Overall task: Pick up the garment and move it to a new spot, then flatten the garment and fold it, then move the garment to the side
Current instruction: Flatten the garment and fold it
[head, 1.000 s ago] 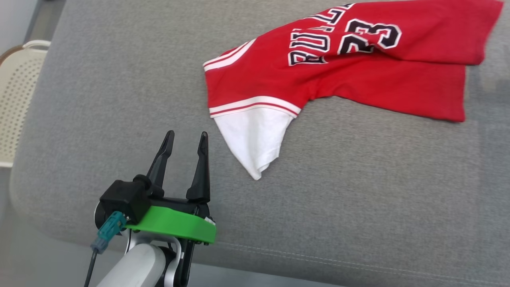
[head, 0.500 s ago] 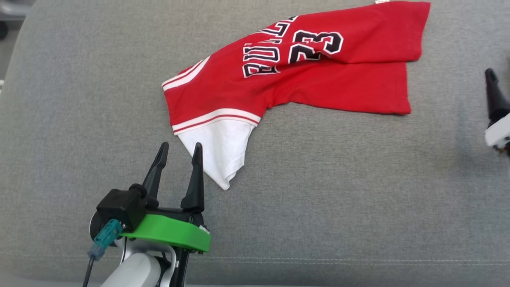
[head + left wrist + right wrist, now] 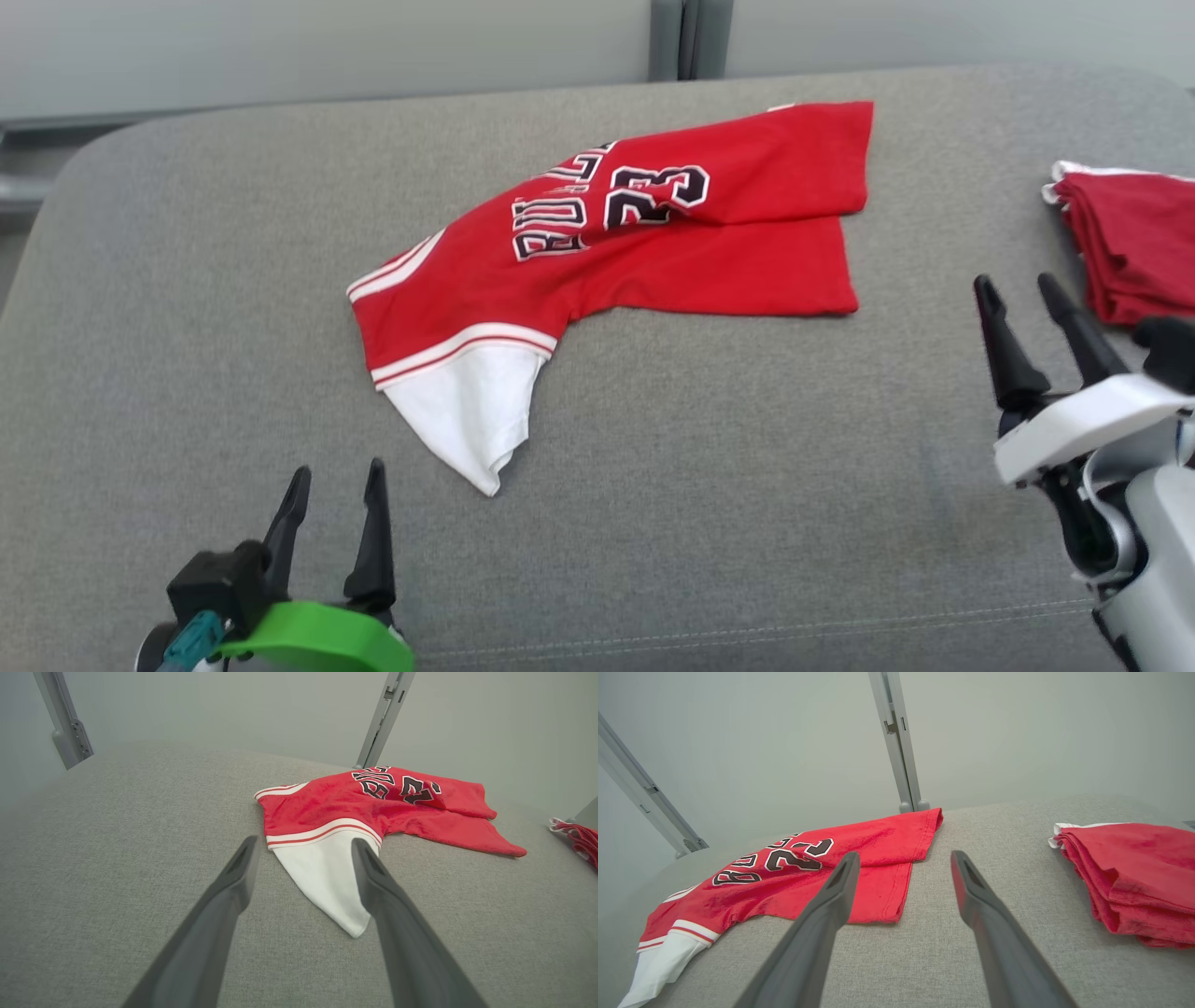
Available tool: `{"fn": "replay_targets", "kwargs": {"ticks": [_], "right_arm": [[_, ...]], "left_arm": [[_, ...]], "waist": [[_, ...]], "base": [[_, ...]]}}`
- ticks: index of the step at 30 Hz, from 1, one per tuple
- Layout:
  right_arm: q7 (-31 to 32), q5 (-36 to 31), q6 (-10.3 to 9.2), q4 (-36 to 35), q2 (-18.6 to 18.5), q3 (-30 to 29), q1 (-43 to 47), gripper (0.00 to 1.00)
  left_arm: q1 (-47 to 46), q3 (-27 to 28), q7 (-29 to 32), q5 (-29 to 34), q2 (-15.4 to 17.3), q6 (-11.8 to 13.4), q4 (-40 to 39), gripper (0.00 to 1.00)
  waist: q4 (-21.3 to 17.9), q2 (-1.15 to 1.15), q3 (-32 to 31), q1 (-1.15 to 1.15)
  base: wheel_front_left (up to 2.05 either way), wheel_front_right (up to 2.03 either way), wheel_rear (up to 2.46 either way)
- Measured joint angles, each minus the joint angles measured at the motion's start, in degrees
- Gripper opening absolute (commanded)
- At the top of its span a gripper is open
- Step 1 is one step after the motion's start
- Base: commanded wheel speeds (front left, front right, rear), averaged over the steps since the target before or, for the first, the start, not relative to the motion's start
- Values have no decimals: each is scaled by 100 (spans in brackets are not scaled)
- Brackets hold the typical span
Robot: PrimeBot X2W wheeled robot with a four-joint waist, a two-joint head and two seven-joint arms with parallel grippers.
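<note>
I see the red jersey [image 3: 653,252] lying rumpled on the grey cushion [image 3: 747,485], around the middle and toward the back, partly doubled over itself, with the lettering and the number 23 facing up. Its white sleeve [image 3: 467,415] trails toward my near-left side. My left gripper [image 3: 338,469] hovers at the near left, fingers spread apart and holding nothing, its tips near the sleeve's corner but not touching it. My right gripper [image 3: 1013,280] is at the right, also spread and empty, apart from the jersey's hem. Just beyond it, at the cushion's right edge, rests a folded stack of red cloth [image 3: 1134,243] with a white edge showing. A pale wall with a metal upright [image 3: 686,37] stands behind the cushion
</note>
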Motion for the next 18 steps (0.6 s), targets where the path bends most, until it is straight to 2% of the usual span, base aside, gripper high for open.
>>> {"fn": "replay_targets", "kwargs": {"ticks": [10,18], "right_arm": [[452,-840,0,-1155,679,-472,1089,100],[736,-1098,0,-1645,1100,-632,1512,100]], "left_arm": [[737,322,-20,-109,1,67,-21,100],[1175,627,-26,-24,-5,107,-147,100]], "waist": [[-276,0,-776,0],[-397,0,-1103,0]], "base": [[0,0,0],[0,0,0]]}}
